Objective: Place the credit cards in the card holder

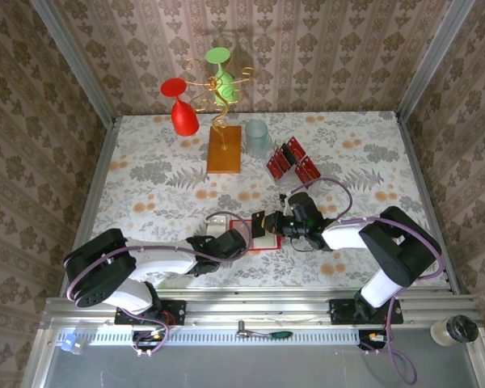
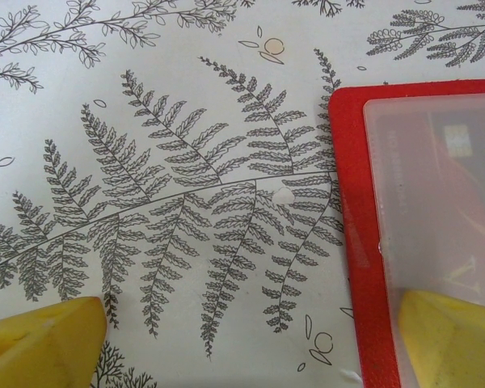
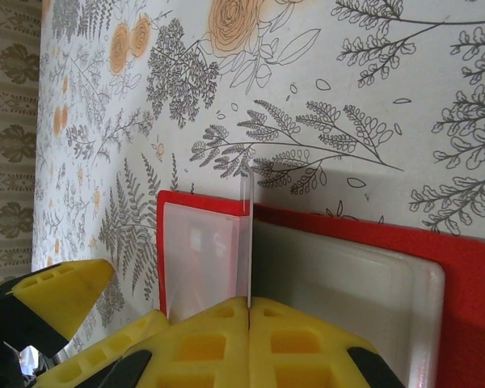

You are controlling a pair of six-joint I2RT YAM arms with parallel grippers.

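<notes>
The flowery table (image 1: 145, 186) holds the open red card holder (image 3: 469, 291), low in the middle of the top view. The left gripper (image 2: 250, 331) is spread wide, one finger over the holder and one over the cloth. The right gripper (image 3: 249, 311) is pinched tight on a black credit card (image 3: 246, 234), standing it up. The other credit cards (image 1: 291, 160) sit higher, right of middle. Best to slide the held card gently into the holder.
</notes>
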